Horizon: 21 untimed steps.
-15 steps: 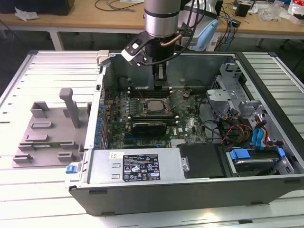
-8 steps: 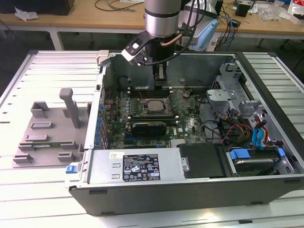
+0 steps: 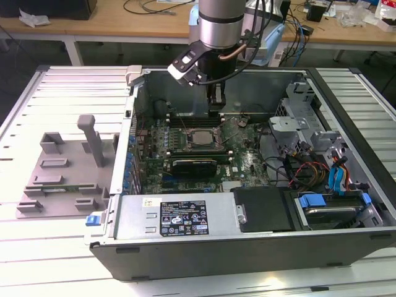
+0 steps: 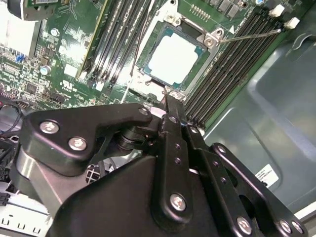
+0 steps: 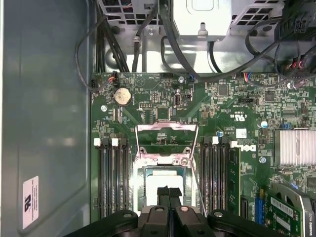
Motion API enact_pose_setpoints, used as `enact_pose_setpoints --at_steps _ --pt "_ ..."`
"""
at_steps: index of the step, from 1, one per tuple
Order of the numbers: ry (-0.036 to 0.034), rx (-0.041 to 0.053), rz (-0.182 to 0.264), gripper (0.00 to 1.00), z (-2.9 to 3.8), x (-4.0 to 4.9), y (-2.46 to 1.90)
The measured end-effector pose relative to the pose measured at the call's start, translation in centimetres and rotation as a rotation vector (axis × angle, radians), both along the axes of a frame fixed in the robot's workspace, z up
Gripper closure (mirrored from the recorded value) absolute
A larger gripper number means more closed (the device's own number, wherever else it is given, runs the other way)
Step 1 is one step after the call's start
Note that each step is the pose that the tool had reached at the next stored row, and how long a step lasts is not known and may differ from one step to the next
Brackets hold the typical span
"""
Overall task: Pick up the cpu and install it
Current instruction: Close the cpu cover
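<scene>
The cpu (image 4: 174,55), a pale silvery square, lies flat inside the socket on the green motherboard (image 4: 74,54); it also shows in the exterior view (image 3: 199,137) and the first wrist view (image 5: 154,183). The socket's metal load frame (image 5: 167,132) stands hinged open beside it. My gripper (image 3: 215,104) hangs a little above the board, just past the socket over the memory slots. Its black fingers (image 5: 163,196) are pressed together with nothing between them, and in the first wrist view they cover part of the chip.
The open computer case (image 3: 185,247) lies on a slatted table. A long black card (image 3: 195,164) sits in front of the socket, with drive bays and cables (image 3: 309,167) at the exterior view's right. A grey fixture block (image 3: 65,167) stands outside the case at the exterior view's left.
</scene>
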<state>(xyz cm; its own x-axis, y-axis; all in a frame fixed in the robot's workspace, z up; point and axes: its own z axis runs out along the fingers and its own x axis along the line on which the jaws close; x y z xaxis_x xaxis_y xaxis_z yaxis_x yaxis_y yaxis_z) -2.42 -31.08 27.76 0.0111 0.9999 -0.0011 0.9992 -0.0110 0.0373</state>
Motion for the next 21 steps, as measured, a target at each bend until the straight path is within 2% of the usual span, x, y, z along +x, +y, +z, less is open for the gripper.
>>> enact_pose_setpoints --at_steps 10,16,21 --pt "0.0000 0.0000 0.000 0.89 0.00 0.91 0.00" --pt "0.0001 0.0000 0.000 0.89 0.00 2.93 0.00" --pt "0.0000 0.0001 0.000 0.89 -0.01 3.85 0.00"
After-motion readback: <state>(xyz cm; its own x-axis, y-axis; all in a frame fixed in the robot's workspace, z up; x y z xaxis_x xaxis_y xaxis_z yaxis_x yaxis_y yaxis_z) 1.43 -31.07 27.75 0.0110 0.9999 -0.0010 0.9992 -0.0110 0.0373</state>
